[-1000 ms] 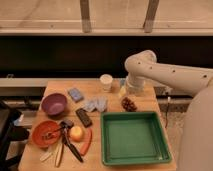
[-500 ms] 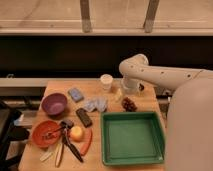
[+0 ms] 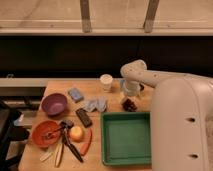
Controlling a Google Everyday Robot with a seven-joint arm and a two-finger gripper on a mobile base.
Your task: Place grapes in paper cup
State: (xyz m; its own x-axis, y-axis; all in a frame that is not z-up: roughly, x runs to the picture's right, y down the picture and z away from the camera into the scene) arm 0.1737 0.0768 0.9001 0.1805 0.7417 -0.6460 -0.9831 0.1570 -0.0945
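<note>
Wooden table [image 3: 60, 86]: gripper [image 3: 131, 95] hovers over grapes [image 3: 130, 104]; it is open and empty. Likely pickup step; next, carry them to paper cup [image 3: 106, 81] at ten o'clock.

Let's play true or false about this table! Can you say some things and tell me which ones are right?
1. The grapes are inside the paper cup. False: they lie on the table, to the right of the cup and apart from it.
2. The claw hangs close over the grapes. True.
3. The purple bowl sits on the left part of the table. True.
4. The round yellow fruit is in the green tray. False: it lies on the table beside the orange bowl, to the left of the tray.
</note>
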